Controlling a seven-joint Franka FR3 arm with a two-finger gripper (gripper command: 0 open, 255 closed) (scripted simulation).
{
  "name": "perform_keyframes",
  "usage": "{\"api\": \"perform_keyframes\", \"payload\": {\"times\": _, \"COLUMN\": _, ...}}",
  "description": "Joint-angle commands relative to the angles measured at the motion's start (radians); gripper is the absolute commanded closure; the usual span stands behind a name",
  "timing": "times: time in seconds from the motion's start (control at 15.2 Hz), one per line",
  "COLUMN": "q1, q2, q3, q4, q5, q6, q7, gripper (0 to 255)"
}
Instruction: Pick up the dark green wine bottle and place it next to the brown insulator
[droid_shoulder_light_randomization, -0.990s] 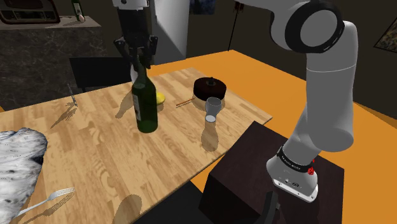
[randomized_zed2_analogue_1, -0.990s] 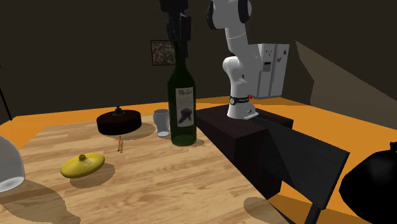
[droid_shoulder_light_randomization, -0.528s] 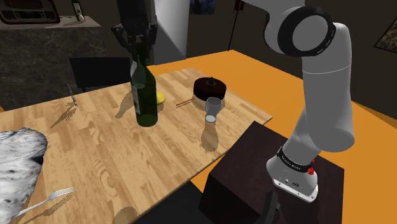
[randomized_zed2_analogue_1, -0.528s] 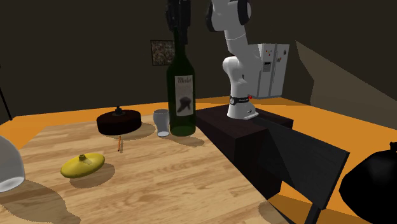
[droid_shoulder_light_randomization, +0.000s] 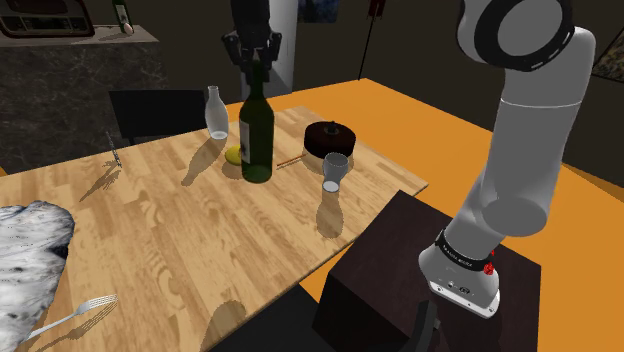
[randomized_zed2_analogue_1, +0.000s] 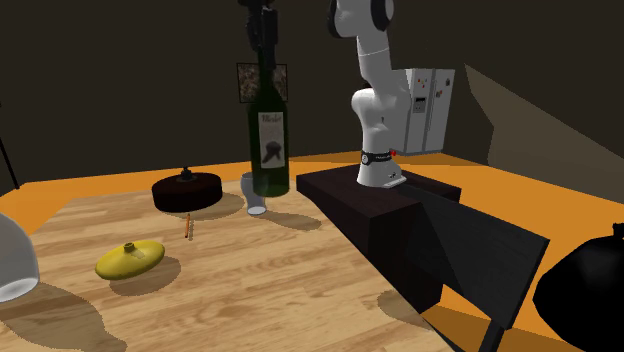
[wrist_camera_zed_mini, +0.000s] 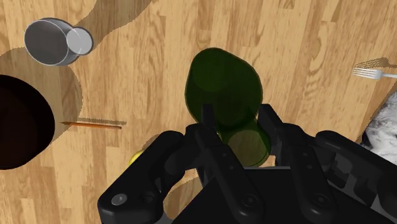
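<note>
**A:** Where is the wine bottle (droid_shoulder_light_randomization: 257, 140) (randomized_zed2_analogue_1: 268, 150) (wrist_camera_zed_mini: 222, 86), and which way does it point?

**B:** It's dark green and upright, long axis vertical, neck at 12 o'clock and base at 6. It is held over the wooden worktop (droid_shoulder_light_randomization: 170, 235). The base hangs clear of the wood. In the second exterior view a pale label faces the camera.

**A:** And the jaws?

**B:** They come down from above and are closed narrow on the neck. In the wrist view the black fingers (wrist_camera_zed_mini: 207, 121) press it from either side, and the wide green body shows end-on beyond them.

**A:** The brown insulator (droid_shoulder_light_randomization: 330, 138) (randomized_zed2_analogue_1: 187, 190)?

**B:** It's round and dark, at 2 o'clock from the bottle's base in the shoulder view, near but apart. A grey cup (droid_shoulder_light_randomization: 335, 172) stands at 3 o'clock from that base, and a thin orange stick (droid_shoulder_light_randomization: 288, 161) lies between bottle and insulator.

**A:** What's on the other side?

**B:** A yellow fruit (droid_shoulder_light_randomization: 236, 155) peeks out at 9 o'clock of the lower body. A clear glass carafe (droid_shoulder_light_randomization: 214, 112) stands at 10 o'clock, and a fork (droid_shoulder_light_randomization: 75, 315) lies well apart at 7 o'clock
</note>
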Motion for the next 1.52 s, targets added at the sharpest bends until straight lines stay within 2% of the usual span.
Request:
{"api": "perform_keyframes", "payload": {"times": 0.0, "q1": -0.036, "q2": -0.043, "q3": -0.013, "q4": -0.062, "q5": 0.01, "q6": 0.02, "q7": -0.045, "gripper": 255}}
{"api": "perform_keyframes", "payload": {"times": 0.33, "q1": -0.118, "q2": -0.125, "q3": -0.056, "q4": -0.17, "q5": 0.026, "q6": 0.045, "q7": -0.164, "gripper": 255}}
{"api": "perform_keyframes", "payload": {"times": 0.73, "q1": -0.204, "q2": -0.184, "q3": -0.114, "q4": -0.243, "q5": 0.029, "q6": 0.059, "q7": -0.307, "gripper": 255}}
{"api": "perform_keyframes", "payload": {"times": 1.45, "q1": -0.345, "q2": -0.189, "q3": -0.228, "q4": -0.247, "q5": 0.01, "q6": 0.059, "q7": -0.564, "gripper": 255}}
